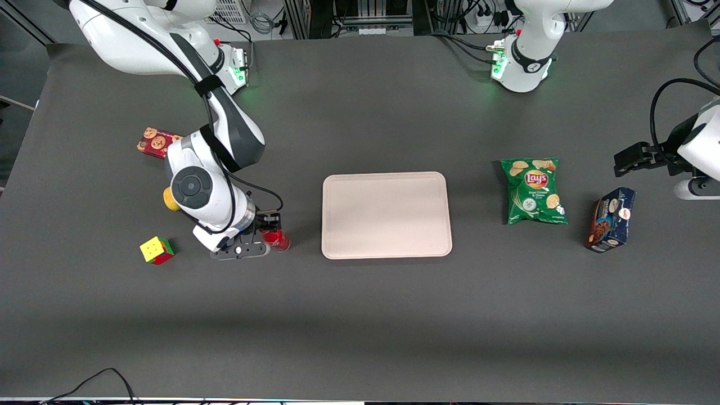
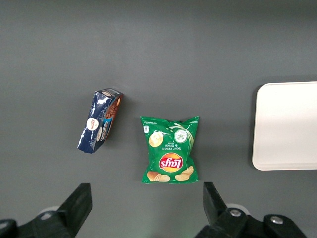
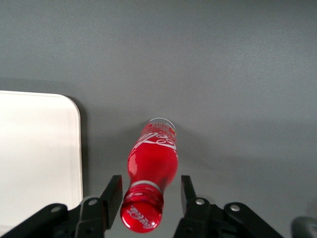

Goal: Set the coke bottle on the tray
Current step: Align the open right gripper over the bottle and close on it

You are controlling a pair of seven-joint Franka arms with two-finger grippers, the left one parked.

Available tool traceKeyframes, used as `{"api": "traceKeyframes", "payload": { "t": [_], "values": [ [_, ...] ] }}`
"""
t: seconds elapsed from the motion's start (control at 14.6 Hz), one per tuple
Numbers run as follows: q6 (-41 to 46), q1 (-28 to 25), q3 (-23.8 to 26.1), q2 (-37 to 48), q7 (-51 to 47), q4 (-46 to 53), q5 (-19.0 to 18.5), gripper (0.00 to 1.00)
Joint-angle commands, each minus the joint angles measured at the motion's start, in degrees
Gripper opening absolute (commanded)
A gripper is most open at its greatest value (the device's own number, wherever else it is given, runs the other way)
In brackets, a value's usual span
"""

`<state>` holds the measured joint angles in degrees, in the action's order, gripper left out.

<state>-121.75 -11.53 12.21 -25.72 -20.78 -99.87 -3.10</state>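
Pincer: my gripper [image 3: 147, 196] is well above the table [image 1: 360, 315], fingers spread either side of the cap, not touching it.
Coke bottle [image 3: 151, 168]: upright on the table, beside the tray's short edge.
Tray [image 1: 386, 215]: mid-table, bare.

Dark table [image 1: 360, 315], tray [image 1: 386, 215], chips bag [image 1: 534, 191], cube [image 1: 157, 250]

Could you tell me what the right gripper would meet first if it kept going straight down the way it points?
Probably the coke bottle: the gripper is open, one finger either side of its neck, beside the tray.
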Motion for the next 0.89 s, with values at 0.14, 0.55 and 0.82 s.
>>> {"api": "traceKeyframes", "payload": {
  "t": [0.14,0.55,0.82],
  "values": [
    [-1.3,-0.1,0.4,1.0,-1.8,-1.4,-1.0,0.11],
    [0.3,-0.3,0.3,3.0,-2.0,-1.2,-1.0,0.00],
    [6.7,-0.2,0.4,8.6,-2.0,0.1,-0.9,0.00]
  ]
}}
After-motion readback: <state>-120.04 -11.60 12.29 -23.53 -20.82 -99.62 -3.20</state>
